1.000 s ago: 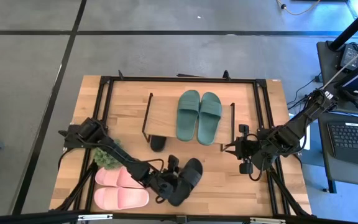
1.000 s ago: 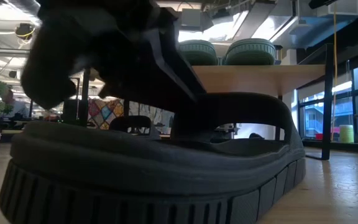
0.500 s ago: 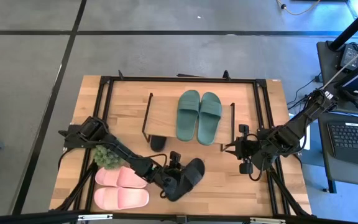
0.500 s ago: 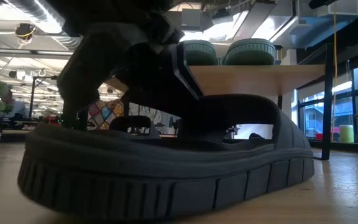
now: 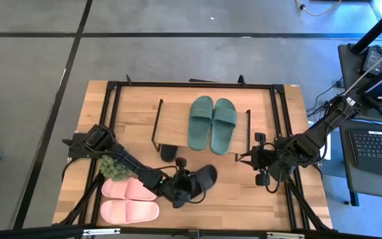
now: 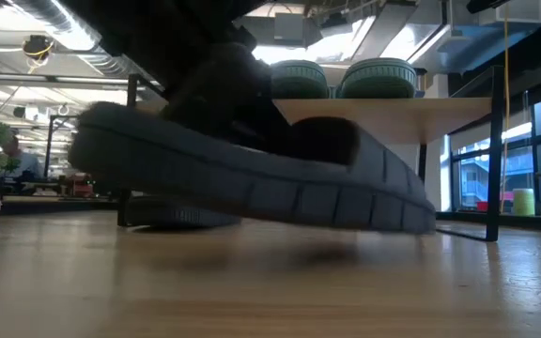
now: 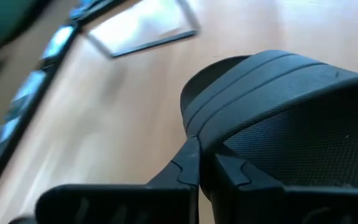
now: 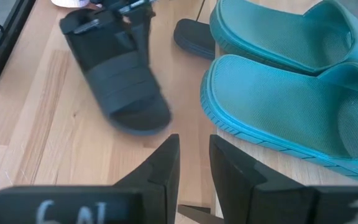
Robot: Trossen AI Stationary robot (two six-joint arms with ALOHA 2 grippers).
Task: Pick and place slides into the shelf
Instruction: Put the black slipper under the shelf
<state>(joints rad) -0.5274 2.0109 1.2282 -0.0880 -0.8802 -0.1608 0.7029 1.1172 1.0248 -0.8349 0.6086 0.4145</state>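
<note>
Change: black slide (image 5: 201,179) has come up off the table since a second ago; then its sole lay flat on the wood, now the low view shows it (image 6: 252,178) tilted and clear of the surface, and it sits nearer the shelf.
Black slide: in the air near the table's front edge, just ahead of the shelf (image 5: 178,123), apparently tipped so it can go in under the top board.
Left gripper (image 5: 181,186): closed on the black slide; in its wrist view the fingers (image 7: 188,171) stand almost together, pinching the slide's edge beside the strap.
Second black slide (image 5: 169,153): already under the shelf's front edge, only partly showing.
Green pair (image 5: 212,123): side by side on the shelf top, towards its right end.
Pink pair (image 5: 128,201): side by side at the table's front-left corner, not yet shelved.
Plant (image 5: 114,167): just behind the pink pair, close beside the left arm.
Right gripper (image 5: 258,159): waits near the table's right edge beside the shelf, fingers slightly apart, holding nothing.
</note>
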